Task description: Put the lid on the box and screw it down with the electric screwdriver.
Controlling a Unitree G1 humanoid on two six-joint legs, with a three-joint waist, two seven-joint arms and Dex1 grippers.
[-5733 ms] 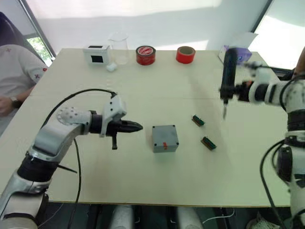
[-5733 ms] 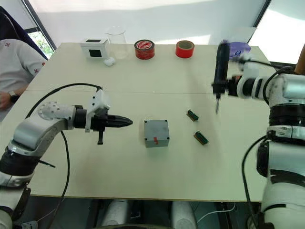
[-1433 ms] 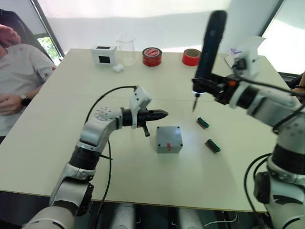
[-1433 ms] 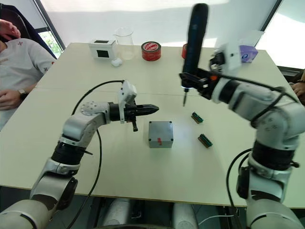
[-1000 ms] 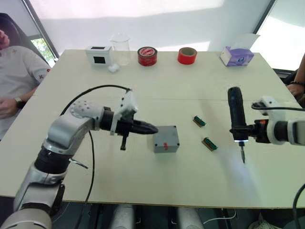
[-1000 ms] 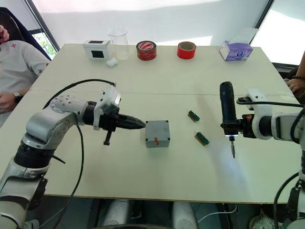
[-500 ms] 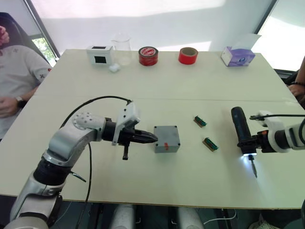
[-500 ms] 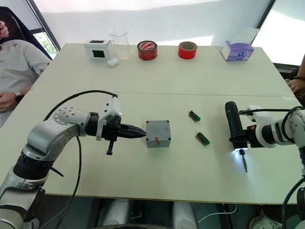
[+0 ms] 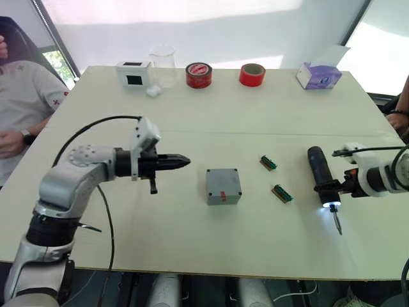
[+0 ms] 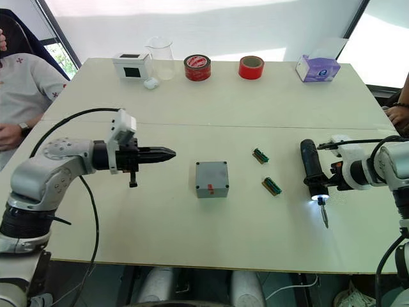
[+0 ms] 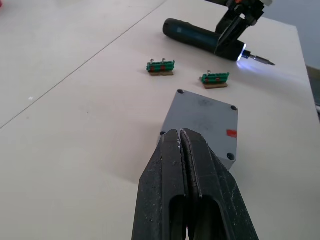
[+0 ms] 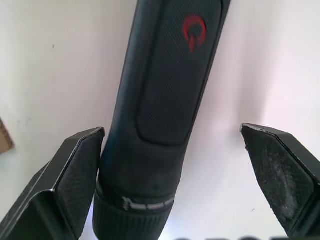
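The grey box (image 9: 223, 186) sits mid-table with a red mark on its near side. The flat grey lid (image 11: 205, 116), with screw holes in its corners, lies on top of it. My left gripper (image 9: 182, 160) is shut and empty, a short way left of the box, pointing at it. The black electric screwdriver (image 9: 319, 171) lies on the table at the right. Its tip light (image 9: 331, 206) is lit and its bit points toward the near edge. My right gripper (image 12: 170, 130) is open and straddles the tool's body, one finger (image 12: 75, 175) close beside it.
Two small green terminal blocks (image 9: 267, 162) (image 9: 282, 193) lie between box and screwdriver. Along the far edge stand a white box with a black screen (image 9: 131, 73), a beaker (image 9: 160, 62), two red tape rolls (image 9: 198, 75) (image 9: 252, 74) and a tissue box (image 9: 319, 75). A person (image 9: 19, 109) sits at the left.
My left gripper has drawn back leftward from the box's left side. The screwdriver and right gripper have come down from mid-air to the table.
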